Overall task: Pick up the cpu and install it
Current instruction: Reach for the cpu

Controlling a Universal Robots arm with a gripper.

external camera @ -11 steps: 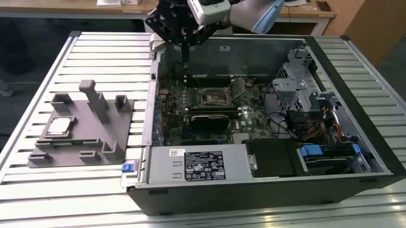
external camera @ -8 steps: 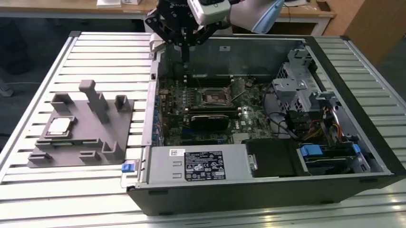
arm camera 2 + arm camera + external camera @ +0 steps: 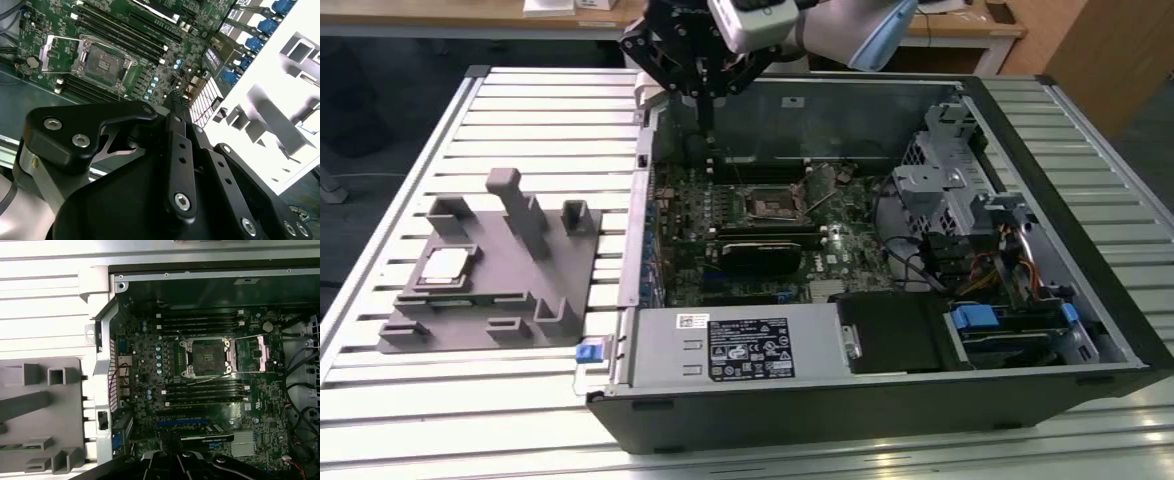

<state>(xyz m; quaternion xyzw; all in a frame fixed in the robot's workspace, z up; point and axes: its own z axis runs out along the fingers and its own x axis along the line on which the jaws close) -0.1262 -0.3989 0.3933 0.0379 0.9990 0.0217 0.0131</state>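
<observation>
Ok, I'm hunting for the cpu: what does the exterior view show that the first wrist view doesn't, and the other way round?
Exterior view: the cpu lying on the grey tray, and the power supply box. First wrist view: the socket's cover plate swung open. Both: the empty socket, the tray and the tool.

one cpu [image 3: 444, 265]; one tray [image 3: 496, 300]; one computer case [image 3: 854, 412]; one gripper [image 3: 707, 128]

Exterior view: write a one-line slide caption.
The gripper hovers above the open computer case; cpu on grey tray at the exterior view's left.
</observation>
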